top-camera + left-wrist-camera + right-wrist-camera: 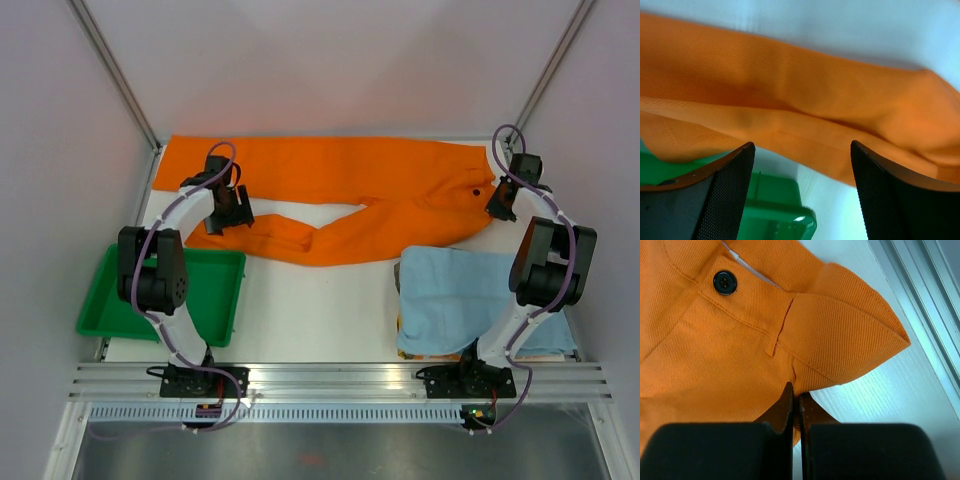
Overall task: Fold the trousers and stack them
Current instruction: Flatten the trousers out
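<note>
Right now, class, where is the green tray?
In the overhead view, the green tray sits at the table's near left corner, just in front of the orange trousers' nearer leg, partly under the left arm.

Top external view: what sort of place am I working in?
Probably a lab test cell: white table walled by plain panels on aluminium framing, with orange trousers and a green tray staged.

I'm watching the left arm (155,270) and right arm (545,262), both showing white links between bulky black joints. Purple cables (508,127) are looping along them above black bases (205,382) at lower frame. The left gripper (802,150) is showing black, dimpled fingers (725,200).
</note>
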`<state>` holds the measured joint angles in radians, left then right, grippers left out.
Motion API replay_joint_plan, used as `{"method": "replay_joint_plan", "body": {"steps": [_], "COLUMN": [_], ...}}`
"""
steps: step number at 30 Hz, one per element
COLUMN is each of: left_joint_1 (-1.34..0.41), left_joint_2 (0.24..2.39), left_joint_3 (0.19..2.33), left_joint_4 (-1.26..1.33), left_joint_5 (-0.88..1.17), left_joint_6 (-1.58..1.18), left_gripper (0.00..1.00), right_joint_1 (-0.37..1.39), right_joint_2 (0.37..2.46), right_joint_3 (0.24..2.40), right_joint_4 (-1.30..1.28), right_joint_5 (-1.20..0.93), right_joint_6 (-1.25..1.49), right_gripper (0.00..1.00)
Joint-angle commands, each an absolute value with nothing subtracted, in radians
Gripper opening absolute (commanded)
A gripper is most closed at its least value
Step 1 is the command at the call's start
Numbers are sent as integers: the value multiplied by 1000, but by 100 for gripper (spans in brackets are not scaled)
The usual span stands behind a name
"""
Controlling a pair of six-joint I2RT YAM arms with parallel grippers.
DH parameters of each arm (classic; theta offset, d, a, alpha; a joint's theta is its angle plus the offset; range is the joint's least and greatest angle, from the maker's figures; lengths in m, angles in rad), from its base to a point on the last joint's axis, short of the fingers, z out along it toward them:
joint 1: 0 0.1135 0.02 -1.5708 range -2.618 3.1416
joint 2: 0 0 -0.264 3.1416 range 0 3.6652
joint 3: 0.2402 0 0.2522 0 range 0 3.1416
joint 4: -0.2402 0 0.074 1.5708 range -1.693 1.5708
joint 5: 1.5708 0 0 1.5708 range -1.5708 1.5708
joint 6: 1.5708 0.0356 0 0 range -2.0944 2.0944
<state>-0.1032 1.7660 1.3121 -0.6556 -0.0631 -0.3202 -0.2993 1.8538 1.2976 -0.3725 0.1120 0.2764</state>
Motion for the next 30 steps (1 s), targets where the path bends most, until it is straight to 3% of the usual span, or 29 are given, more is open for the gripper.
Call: {"method": "replay_joint_plan", "body": {"steps": [1,6,18,21,22,23,24,25,30], "left_joint_1": [-97,-97,-97,-97,-97,-97,-97,-95,-95], "left_joint_2": [1833,1881,1942,1964,1960,1945,1934,1921,1742], "left_joint_3": [1350,1347,1348,1352,1339,1315,1304,1293,1301], "left_joint_4": [-660,-655,-633,-681,-681,-677,-676,-683,-771], "left_joint_5": [-179,-248,-360,-390,-396,-397,-397,-399,-489], "left_joint_6": [-506,-629,-793,-837,-847,-850,-860,-868,-917], "left_gripper": [82,82,63,48,35,29,10,3,2], "right_joint_1": [-304,-304,-304,-304,-304,-304,-304,-304,-304], "right_joint_2": [1818,1818,1822,1822,1822,1822,1821,1821,1810], "right_joint_3": [1299,1295,1292,1290,1290,1292,1292,1292,1295], "right_joint_4": [-345,-342,-334,-330,-331,-330,-331,-331,-331], "right_joint_5": [140,138,124,126,124,124,124,126,135], "right_joint_6": [279,275,276,276,278,276,275,276,275], "right_gripper": [0,0,0,0,0,0,0,0,0]}}
